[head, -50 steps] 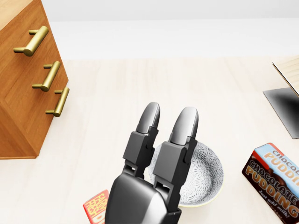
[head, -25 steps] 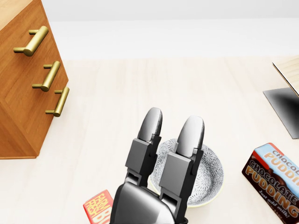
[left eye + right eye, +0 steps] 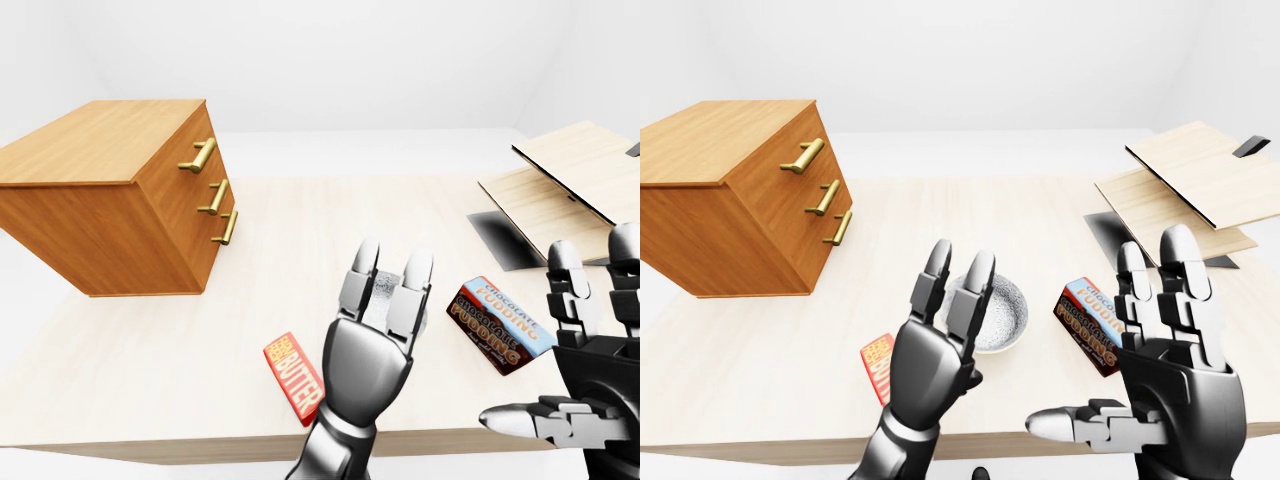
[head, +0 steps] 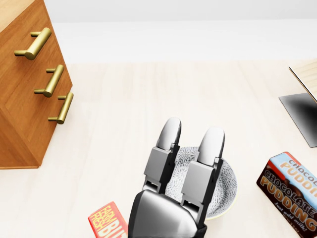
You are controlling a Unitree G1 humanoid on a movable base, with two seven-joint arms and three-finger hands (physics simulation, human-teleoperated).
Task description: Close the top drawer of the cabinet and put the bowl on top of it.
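Bowl (image 3: 1010, 315), set on the table (image 3: 990, 220) at 4 o'clock from the cabinet (image 3: 740, 220) in the right-eye view, is overhung by the spread left hand (image 3: 930, 365); the right hand (image 3: 1170, 370) is held spread.

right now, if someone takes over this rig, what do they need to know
Left hand: open, fingers stretched over the bowl, not closed on it.
Right hand: open and empty, low at the right of the eye views.
Bowl: on the table, right of the cabinet in the eye views.
Done: top drawer looks flush with the two below, so seemingly shut.
Left: grasp the bowl and set it on the cabinet's top.
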